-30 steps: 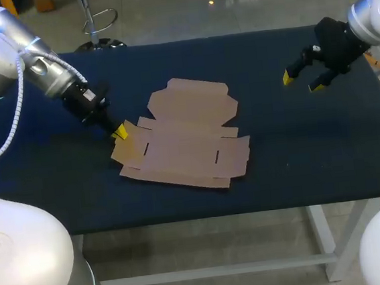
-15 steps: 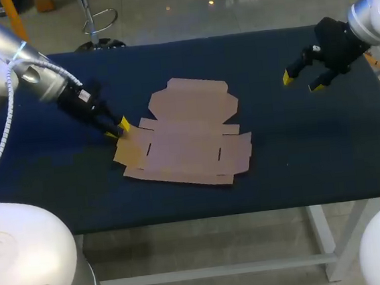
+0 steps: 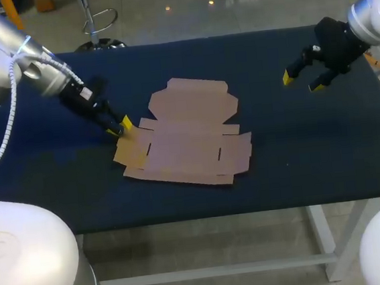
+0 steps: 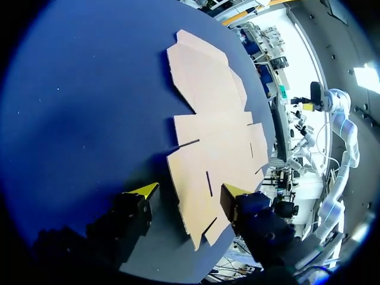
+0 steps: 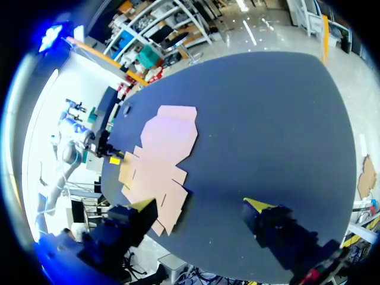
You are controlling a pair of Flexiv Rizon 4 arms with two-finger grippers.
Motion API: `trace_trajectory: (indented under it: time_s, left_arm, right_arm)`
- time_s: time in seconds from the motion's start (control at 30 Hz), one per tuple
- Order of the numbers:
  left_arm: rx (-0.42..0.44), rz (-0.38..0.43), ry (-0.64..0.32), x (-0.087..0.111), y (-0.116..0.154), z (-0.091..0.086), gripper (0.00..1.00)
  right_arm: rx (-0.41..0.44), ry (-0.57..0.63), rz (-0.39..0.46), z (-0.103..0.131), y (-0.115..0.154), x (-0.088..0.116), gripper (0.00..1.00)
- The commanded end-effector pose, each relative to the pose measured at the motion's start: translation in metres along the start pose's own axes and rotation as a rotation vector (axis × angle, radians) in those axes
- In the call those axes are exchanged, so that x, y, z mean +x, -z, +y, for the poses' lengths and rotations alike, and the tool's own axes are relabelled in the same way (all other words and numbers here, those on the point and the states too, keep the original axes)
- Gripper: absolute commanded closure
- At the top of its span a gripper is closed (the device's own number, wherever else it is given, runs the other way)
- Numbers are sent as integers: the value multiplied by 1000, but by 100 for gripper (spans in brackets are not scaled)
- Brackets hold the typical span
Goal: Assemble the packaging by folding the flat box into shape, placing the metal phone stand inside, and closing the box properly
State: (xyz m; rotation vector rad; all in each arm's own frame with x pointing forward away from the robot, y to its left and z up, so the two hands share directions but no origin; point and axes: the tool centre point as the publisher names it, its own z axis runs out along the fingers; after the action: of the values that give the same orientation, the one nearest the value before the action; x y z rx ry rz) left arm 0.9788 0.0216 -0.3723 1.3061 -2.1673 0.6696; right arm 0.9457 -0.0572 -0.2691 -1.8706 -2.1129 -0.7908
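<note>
The flat brown cardboard box point(image 3: 189, 132) lies unfolded in the middle of the dark blue table point(image 3: 292, 153). My left gripper point(image 3: 118, 128) is low at the box's left end flap, open. In the left wrist view the gripper point(image 4: 189, 191) has that end of the box point(image 4: 214, 119) lying between and ahead of its spread fingers, which hold nothing. My right gripper point(image 3: 301, 82) hangs open above the table's far right, well away from the box. From the right wrist its gripper point(image 5: 199, 206) sees the box point(image 5: 160, 148) far ahead. No metal phone stand shows in any view.
Bare table cloth surrounds the box on all sides. The table's front edge point(image 3: 250, 207) runs a short way from the box's near side.
My left gripper has opened from shut and let go of the box's left flap. The box has slid slightly to the right. The right arm has kept still.
</note>
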Motion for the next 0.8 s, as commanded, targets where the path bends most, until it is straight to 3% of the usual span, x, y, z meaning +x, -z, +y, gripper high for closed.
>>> trace_trajectory:
  time_s: [0.03,0.07,0.13,0.43,0.8]
  left_arm:
    - [-133,-17,5,-1,-5,-9,60]
    - [-139,-25,6,-1,-6,-10,68]
    - [-140,-34,10,-1,-6,-10,100]
    - [-60,-95,55,4,-7,-1,100]
    - [88,-105,128,15,-8,19,100]
  right_arm:
    - [5,1,2,0,2,0,0]
    - [5,1,2,0,2,0,0]
    - [5,1,2,0,2,0,0]
    - [5,1,2,0,2,0,0]
    - [5,1,2,0,2,0,0]
